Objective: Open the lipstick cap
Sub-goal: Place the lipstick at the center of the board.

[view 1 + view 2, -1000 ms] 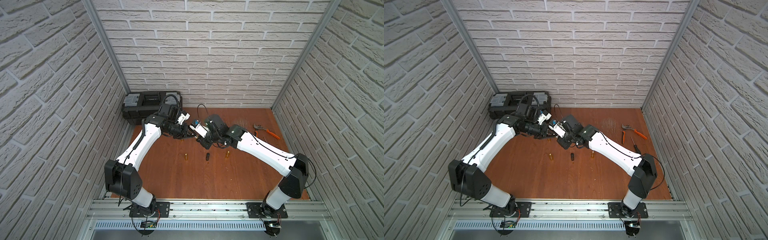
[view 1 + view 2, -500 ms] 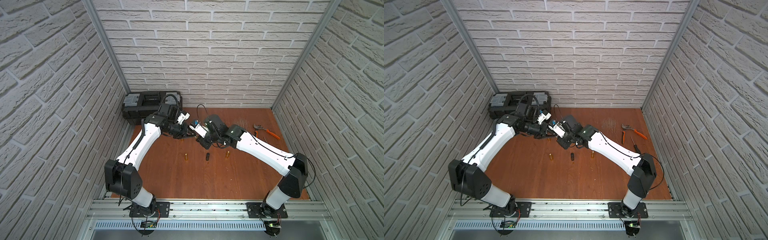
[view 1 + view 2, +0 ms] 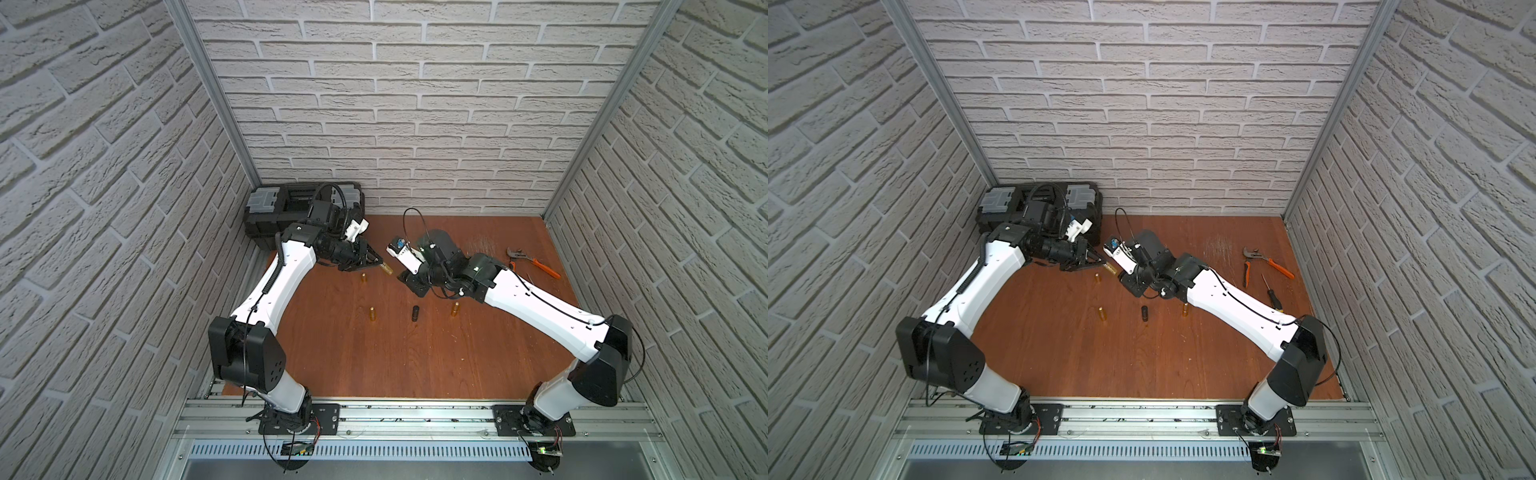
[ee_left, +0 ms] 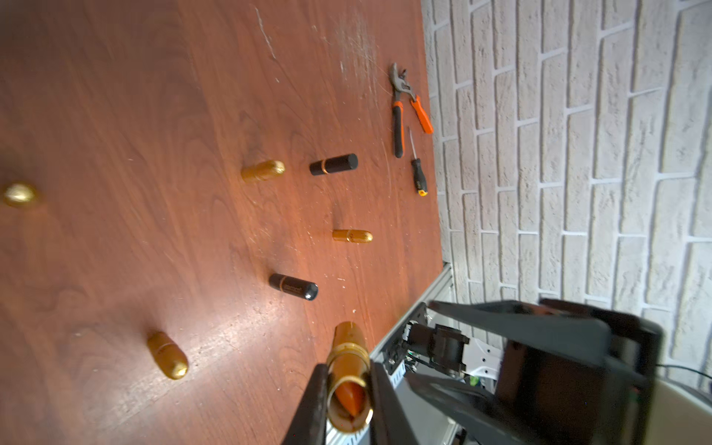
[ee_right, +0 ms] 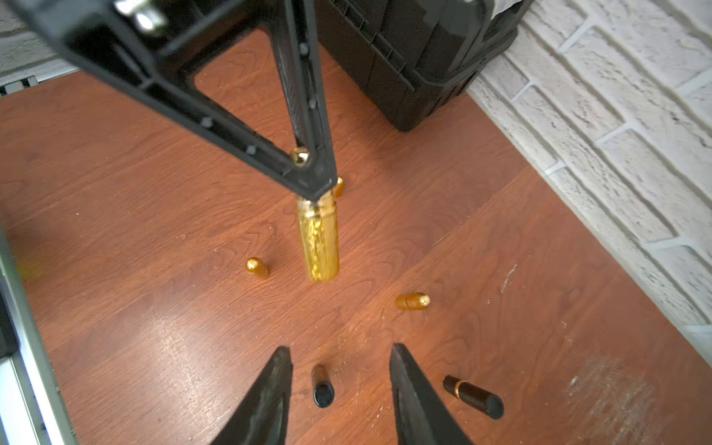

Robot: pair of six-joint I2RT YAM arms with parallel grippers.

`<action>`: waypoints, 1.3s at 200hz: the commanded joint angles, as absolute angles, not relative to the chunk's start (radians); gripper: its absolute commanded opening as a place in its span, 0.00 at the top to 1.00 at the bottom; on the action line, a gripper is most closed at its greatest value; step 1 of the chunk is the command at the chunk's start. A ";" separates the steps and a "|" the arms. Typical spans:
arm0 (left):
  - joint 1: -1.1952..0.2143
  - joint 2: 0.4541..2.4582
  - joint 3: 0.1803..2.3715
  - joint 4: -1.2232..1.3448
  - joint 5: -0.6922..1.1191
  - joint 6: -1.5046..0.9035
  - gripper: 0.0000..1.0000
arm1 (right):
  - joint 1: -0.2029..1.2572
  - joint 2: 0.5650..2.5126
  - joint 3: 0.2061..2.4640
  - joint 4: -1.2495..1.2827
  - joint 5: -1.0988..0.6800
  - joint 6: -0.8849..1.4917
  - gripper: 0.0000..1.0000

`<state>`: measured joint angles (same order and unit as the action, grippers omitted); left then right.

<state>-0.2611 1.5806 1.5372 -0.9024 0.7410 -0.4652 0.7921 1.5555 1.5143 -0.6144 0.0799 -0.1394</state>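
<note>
A gold lipstick (image 4: 348, 343) is held above the table in my left gripper (image 4: 348, 370), which is shut on it. The end toward that wrist is open, with an orange stick showing inside. The far end is closed and rounded, and I cannot tell which part is the cap. In both top views the lipstick (image 3: 387, 269) (image 3: 1109, 270) juts from the left gripper (image 3: 380, 262) toward my right gripper (image 3: 411, 284). In the right wrist view the lipstick (image 5: 318, 239) hangs apart from the right gripper (image 5: 339, 354), which is open and holds nothing.
Gold lipsticks (image 3: 372, 313) (image 3: 456, 308) (image 3: 364, 277) and a black one (image 3: 414, 313) stand on the wooden table; another black one (image 5: 473, 397) lies near the right fingers. A black toolbox (image 3: 266, 216) sits back left; pliers (image 3: 532, 259) and a screwdriver (image 3: 1273, 297) lie back right.
My right gripper was shut close against the left gripper's tips; it has opened and drawn back a little. The left gripper stays shut on the gold lipstick.
</note>
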 commanded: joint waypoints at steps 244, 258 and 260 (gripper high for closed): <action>-0.536 1.962 1.444 -0.456 -0.137 -0.317 0.83 | 0.798 1.393 1.404 -0.563 0.294 -0.121 0.56; -0.534 1.971 1.442 -0.456 -0.137 -0.319 0.83 | 0.799 1.395 1.405 -0.561 0.293 -0.122 0.56; -0.534 1.972 1.442 -0.456 -0.135 -0.320 0.83 | 0.798 1.395 1.404 -0.561 0.294 -0.121 0.56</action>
<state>-0.5381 1.9507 1.4574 -0.4934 -0.1120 -0.3332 0.7921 1.3941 1.4014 -0.5797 0.2935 -0.1337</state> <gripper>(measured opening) 0.187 0.439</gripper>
